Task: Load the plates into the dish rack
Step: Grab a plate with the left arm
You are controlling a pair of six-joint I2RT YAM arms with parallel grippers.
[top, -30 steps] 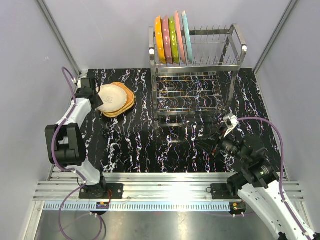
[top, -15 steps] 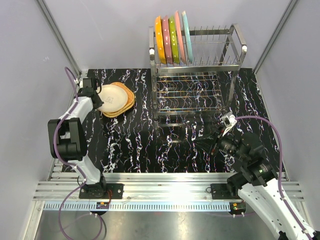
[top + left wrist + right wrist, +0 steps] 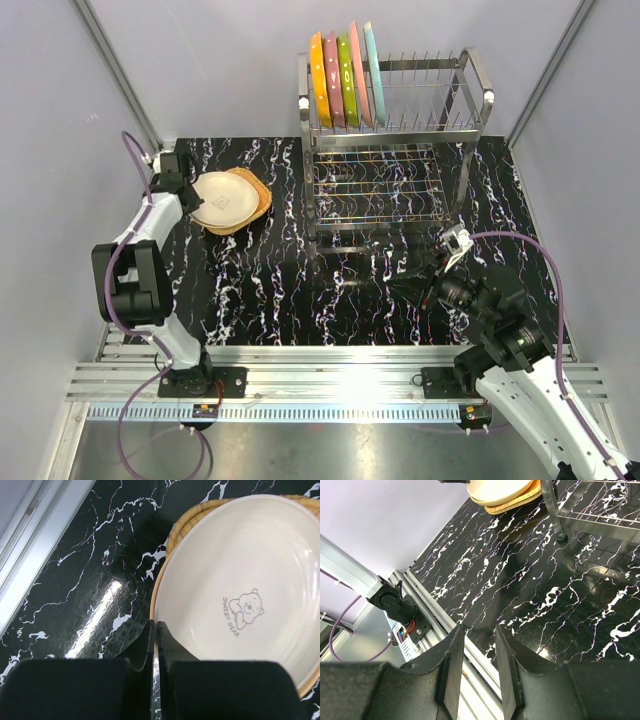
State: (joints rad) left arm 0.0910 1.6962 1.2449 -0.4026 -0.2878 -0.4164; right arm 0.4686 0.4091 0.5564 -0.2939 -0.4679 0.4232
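Note:
A cream plate [image 3: 225, 200] with a bear print lies on top of a stack of tan plates [image 3: 263, 197] at the back left of the table. My left gripper [image 3: 188, 203] is shut on the cream plate's left rim; in the left wrist view the gripper [image 3: 155, 627] pinches the rim of the plate [image 3: 240, 575], with the tan plates [image 3: 174, 532] beneath. The dish rack [image 3: 440, 62] stands at the back. Several plates [image 3: 345, 75], orange, pink, green and light blue, stand at the left of its upper tier. My right gripper [image 3: 420, 290] is open and empty above the table, its jaws [image 3: 477, 630] apart.
The rack's lower tier [image 3: 380, 185] holds nothing. A rack leg [image 3: 552, 510] and the plate stack [image 3: 497, 490] show far off in the right wrist view. A metal rail [image 3: 330, 360] runs along the table's near edge. Grey walls close in both sides.
The cream plate has shifted a little to the right over the tan stack, and my left wrist has moved slightly with it. The right arm has barely moved.

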